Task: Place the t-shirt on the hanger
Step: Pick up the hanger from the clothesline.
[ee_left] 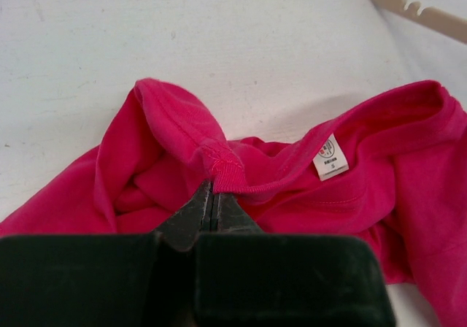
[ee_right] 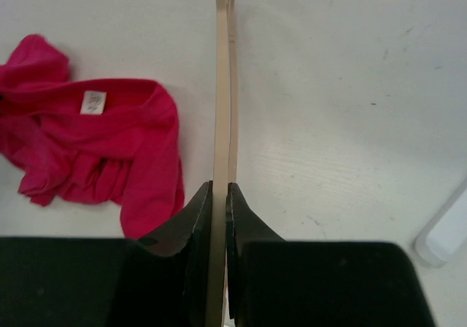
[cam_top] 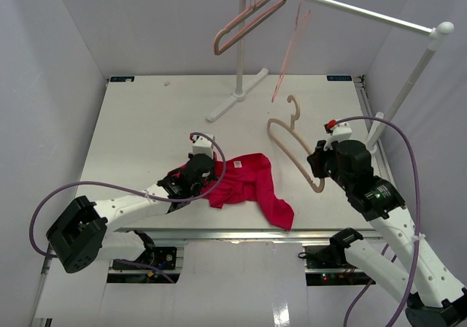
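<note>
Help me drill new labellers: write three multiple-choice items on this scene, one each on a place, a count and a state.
1. Where is the tan hanger? A on the rail; B to the right of the t-shirt; C inside the t-shirt.
2. How many hangers hang on the rail? A two; B one; C four.
3. The left gripper is: A open; B shut on the hanger; C shut on the t-shirt.
Key: B, the right gripper clamps it beside the shirt; A, a thick pinkish hanger and a thin wire hanger; C, red cloth is pinched between its fingers.
</note>
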Robot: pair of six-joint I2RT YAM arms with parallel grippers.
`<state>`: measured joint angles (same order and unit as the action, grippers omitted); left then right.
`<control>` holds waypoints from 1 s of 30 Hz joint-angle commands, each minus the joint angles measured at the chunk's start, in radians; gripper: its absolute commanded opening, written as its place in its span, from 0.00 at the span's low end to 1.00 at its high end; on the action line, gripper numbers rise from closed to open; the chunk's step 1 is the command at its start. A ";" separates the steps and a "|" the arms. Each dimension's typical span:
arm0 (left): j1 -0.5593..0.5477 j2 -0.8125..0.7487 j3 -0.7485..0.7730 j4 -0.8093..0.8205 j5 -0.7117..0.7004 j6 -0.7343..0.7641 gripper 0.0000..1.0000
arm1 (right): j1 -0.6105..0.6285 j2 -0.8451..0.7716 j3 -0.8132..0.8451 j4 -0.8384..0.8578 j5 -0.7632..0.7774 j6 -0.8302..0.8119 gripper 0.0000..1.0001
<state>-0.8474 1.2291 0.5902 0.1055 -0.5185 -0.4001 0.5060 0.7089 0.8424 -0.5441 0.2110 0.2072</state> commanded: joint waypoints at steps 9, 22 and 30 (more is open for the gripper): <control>0.001 0.026 0.059 -0.078 -0.058 -0.054 0.00 | 0.008 -0.356 -0.036 -0.039 -0.352 0.018 0.08; 0.027 -0.045 0.121 -0.173 -0.031 -0.107 0.00 | 0.008 -0.471 -0.063 -0.110 -0.538 -0.018 0.08; 0.030 -0.006 0.164 -0.207 -0.008 -0.109 0.00 | 0.008 -0.513 -0.095 -0.109 -0.588 -0.060 0.08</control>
<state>-0.8219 1.2220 0.7059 -0.0673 -0.5415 -0.4980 0.5117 0.2112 0.7654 -0.6891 -0.3206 0.1814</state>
